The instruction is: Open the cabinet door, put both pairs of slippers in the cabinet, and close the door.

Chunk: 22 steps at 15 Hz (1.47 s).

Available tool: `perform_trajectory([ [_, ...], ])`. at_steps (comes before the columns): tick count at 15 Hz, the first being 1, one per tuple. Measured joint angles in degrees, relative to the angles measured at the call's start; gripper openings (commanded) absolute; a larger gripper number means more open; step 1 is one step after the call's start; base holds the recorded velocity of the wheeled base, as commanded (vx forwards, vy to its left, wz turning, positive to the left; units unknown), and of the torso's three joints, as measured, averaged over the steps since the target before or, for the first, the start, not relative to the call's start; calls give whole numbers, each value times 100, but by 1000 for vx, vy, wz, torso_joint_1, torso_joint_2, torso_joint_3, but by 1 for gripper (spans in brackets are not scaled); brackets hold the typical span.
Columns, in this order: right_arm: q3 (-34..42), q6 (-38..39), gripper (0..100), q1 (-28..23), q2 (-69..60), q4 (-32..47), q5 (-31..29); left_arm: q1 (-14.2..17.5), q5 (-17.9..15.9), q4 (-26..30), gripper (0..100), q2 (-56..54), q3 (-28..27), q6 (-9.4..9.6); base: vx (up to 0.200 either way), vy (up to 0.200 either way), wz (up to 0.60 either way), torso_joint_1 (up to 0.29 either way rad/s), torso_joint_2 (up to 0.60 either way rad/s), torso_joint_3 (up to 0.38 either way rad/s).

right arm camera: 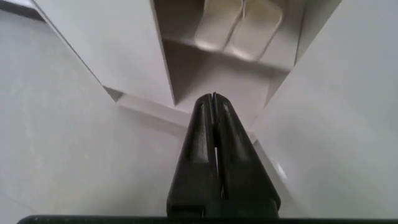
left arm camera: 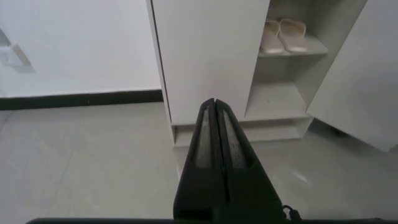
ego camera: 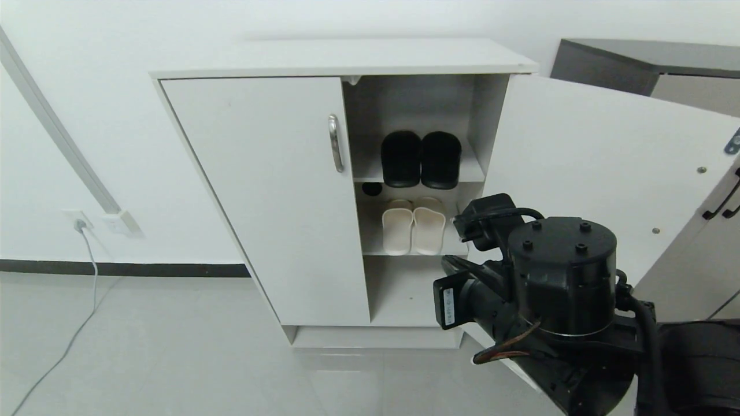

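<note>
The white cabinet [ego camera: 347, 58] stands against the wall with its right door [ego camera: 595, 167] swung wide and its left door [ego camera: 266, 190] closed. A black pair of slippers [ego camera: 421, 159] rests on the upper shelf. Below it, a cream pair of slippers [ego camera: 413, 230] lies on the middle shelf, and the bottom compartment holds nothing. My right arm [ego camera: 555, 277] hangs low in front of the open door. My right gripper [right arm camera: 213, 96] is shut and empty, pointing at the bottom compartment under the cream slippers [right arm camera: 239, 25]. Over the floor before the cabinet's base, my left gripper [left arm camera: 214, 102] is shut and empty.
A wall socket with a grey cable [ego camera: 78, 222] is at the left, and the cable trails over the tiled floor [ego camera: 144, 346]. Another grey cabinet with black handles [ego camera: 722, 202] stands right behind the open door. The closed door carries a metal handle [ego camera: 335, 143].
</note>
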Motion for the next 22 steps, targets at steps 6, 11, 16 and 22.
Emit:
perform_trajectory([
  [6, 10, 2, 0, -18, 2, 9, -5, -5, -2, 2, 0, 0, 7, 0, 0, 0, 0, 123, -472, -340],
  [11, 28, 5, 0, -24, 2, 9, -2, -2, -5, 0, 0, 0, 5, 28, 0, 0, 0, 160, -484, -314],
  [16, 48, 9, 0, -121, 52, 6, -2, 0, 1, 2, 0, 0, 9, 22, 0, 0, 0, 193, -507, -314],
  [22, 105, 13, 0, -184, 129, -73, -35, 0, 1, 2, 0, 0, 9, 20, 0, 0, 0, 229, -544, -320],
])
